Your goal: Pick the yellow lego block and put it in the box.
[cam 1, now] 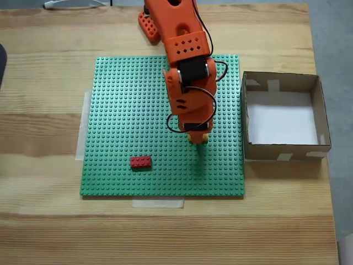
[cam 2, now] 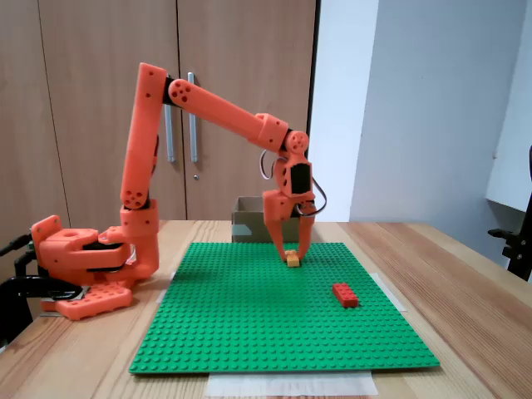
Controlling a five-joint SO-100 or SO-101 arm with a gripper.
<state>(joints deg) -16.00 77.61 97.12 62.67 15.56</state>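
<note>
Reaching down from its orange base at the left of the side-on fixed view, the arm brings its claw to the green studded baseplate, the two fingers nearly closed and standing either side of the yellow lego block, which sits on the plate near its far edge; whether the fingers touch the brick I cannot tell. From the fixed view above, the claw covers most of that brick, leaving a sliver of yellow at the right of centre. A red brick lies well apart from it, toward the lower left of the plate in that view. The box stands just beside the plate's right edge, open-topped, brown cardboard with a white floor and pale tape patches on its walls; in the side-on view it shows behind the claw. The plate rests on a pale wooden table, held at its edges by strips of pale tape. Behind the table stand wooden cabinet doors with metal handles at the upper left, and a plain white wall at the right.
</note>
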